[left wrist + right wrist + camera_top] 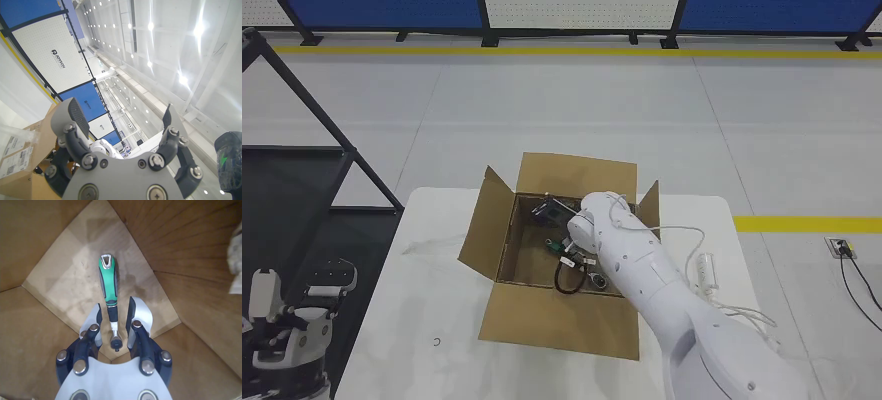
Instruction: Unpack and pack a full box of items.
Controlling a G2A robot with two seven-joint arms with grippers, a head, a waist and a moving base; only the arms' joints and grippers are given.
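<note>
Your right claw (115,305), jaws apart, straddles the green-handled wrench (108,281) on the box (189,247) floor, apparently ready to lift it out, while your left claw (122,106) rests spread, pointing upward.

Beyond the left pincer (122,106) ceiling lamps (198,28) flare white, while the box floor (62,279) ahead of the right pincer (115,303) lies pale and fairly well lit.

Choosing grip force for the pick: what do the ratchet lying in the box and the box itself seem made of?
The ratchet: head and handle-end cap look like polished chromed metal, since they glint; the green and grey grip looks like matte rubber or plastic, unclear which. The box: brown corrugated cardboard, unfinished, with fluting lines showing on its wall.
</note>
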